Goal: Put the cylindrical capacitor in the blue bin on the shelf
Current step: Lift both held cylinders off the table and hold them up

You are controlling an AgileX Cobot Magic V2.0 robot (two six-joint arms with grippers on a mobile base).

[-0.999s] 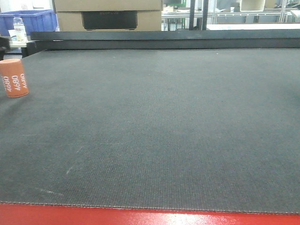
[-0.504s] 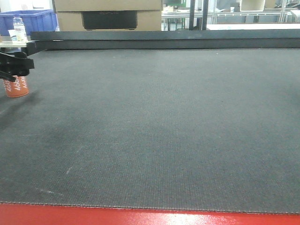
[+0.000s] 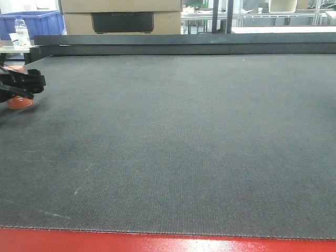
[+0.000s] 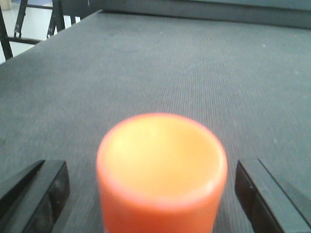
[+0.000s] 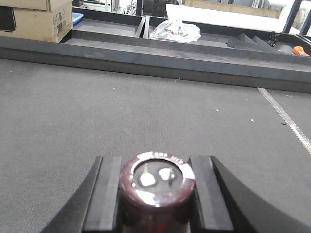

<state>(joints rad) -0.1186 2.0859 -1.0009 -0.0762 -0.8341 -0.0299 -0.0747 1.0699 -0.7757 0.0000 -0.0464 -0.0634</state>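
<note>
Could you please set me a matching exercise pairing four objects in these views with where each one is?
Things:
1. cylindrical capacitor
2. dark red cylinder
3. plastic bag
4. clear bottle

Places:
A. clamped in the right pincer
B. in front of the blue bin
C. inside the open left pincer, untouched
D. beyond the far rail

Pairs: 1-C, 2-A, 3-D, 4-B.

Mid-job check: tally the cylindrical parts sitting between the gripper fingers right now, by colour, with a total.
Orange cylindrical capacitor, standing between the open fingers of the left gripper: 1
Dark red cylinder with a silvery top, clamped in the right gripper: 1
Total: 2
</note>
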